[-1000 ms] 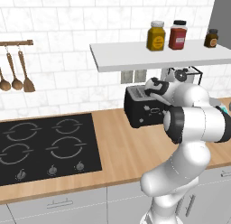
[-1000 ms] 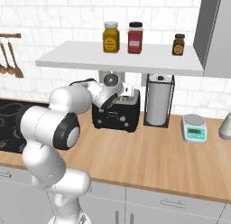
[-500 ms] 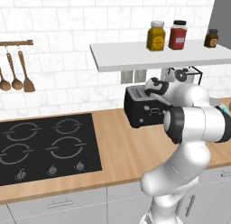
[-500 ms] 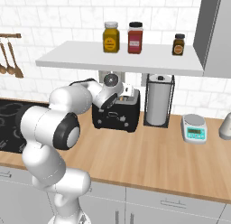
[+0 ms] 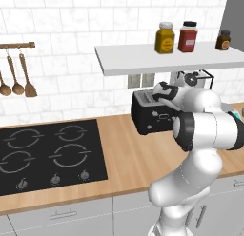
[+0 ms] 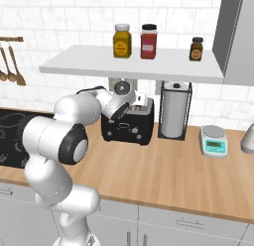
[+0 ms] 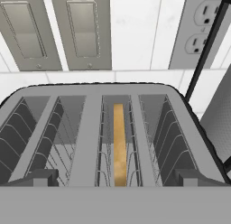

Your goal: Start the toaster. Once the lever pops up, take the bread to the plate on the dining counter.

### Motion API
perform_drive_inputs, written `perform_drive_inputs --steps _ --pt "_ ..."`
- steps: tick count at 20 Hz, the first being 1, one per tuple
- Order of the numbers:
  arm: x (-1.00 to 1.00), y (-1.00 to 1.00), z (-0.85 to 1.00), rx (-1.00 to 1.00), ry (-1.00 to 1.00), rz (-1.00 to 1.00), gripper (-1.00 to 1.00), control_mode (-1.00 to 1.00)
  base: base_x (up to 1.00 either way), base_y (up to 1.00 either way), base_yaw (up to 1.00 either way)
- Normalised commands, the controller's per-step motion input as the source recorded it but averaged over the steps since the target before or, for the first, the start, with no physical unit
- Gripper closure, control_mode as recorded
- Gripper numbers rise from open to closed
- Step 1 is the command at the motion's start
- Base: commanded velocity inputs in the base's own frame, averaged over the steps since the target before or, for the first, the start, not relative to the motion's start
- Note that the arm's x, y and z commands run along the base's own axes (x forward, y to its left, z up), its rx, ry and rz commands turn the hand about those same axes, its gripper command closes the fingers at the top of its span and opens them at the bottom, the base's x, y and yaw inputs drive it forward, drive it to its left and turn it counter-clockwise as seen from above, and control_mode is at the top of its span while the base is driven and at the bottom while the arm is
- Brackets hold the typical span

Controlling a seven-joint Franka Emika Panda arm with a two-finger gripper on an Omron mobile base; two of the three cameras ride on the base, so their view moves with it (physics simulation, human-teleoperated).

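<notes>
— On the counter (image 5: 128, 159), against the far wall: where's the toaster (image 5: 151, 113)?
— Under the shelf (image 6: 134, 66), bread (image 7: 118, 144) upright in one slot.
— End effector (image 6: 130, 107)?
— Spread wide above the slots, holding nothing.

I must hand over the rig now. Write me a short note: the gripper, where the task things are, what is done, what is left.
Gripper: open, holding nothing, poised above the toaster on the wall counter.
Bread: standing edge-up in the toaster's third slot from the left, seen in the hand view.
Whether the lever is down, I cannot tell.
Done: arm brought to the toaster.
Left: start it if not yet started, wait for the pop, lift out the bread, carry it to the plate on the dining counter.
</notes>
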Motion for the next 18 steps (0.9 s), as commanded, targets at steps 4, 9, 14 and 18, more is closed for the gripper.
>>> perform_drive_inputs --steps 4,9,14,18 --pt "0.0 0.0 0.0 0.0 0.0 0.0 -1.0 -1.0 0.0 0.0 0.0" --pt "0.0 0.0 0.0 0.0 0.0 0.0 -1.0 -1.0 0.0 0.0 0.0" --pt "0.0 0.0 0.0 0.0 0.0 0.0 -1.0 -1.0 0.0 0.0 0.0" --pt "0.0 0.0 0.0 0.0 0.0 0.0 -1.0 -1.0 0.0 0.0 0.0"
